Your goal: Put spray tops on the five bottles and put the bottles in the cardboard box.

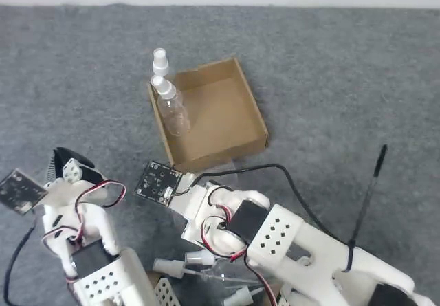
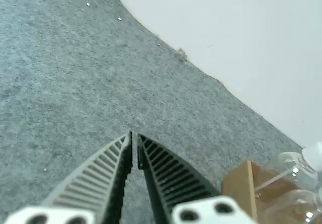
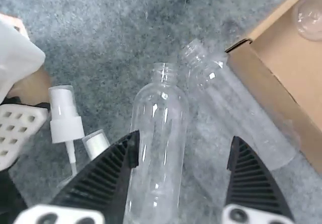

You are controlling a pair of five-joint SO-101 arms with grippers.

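Our right gripper [image 3: 184, 140], partly open, hangs over an uncapped bottle [image 3: 160, 128] lying beside the cardboard box [image 3: 299, 70], so we should close squarely on its middle; our left gripper [image 2: 134, 139] is pressed together.

Noted: table covering [image 1: 344, 79] mottled grey, cardboard box [image 1: 227, 117] plain brown. The bottles [image 1: 175, 113] are clear, their spray tops [image 1: 160, 58] white. Both grippers are ribbed black; both arms [image 1: 278, 234] white.
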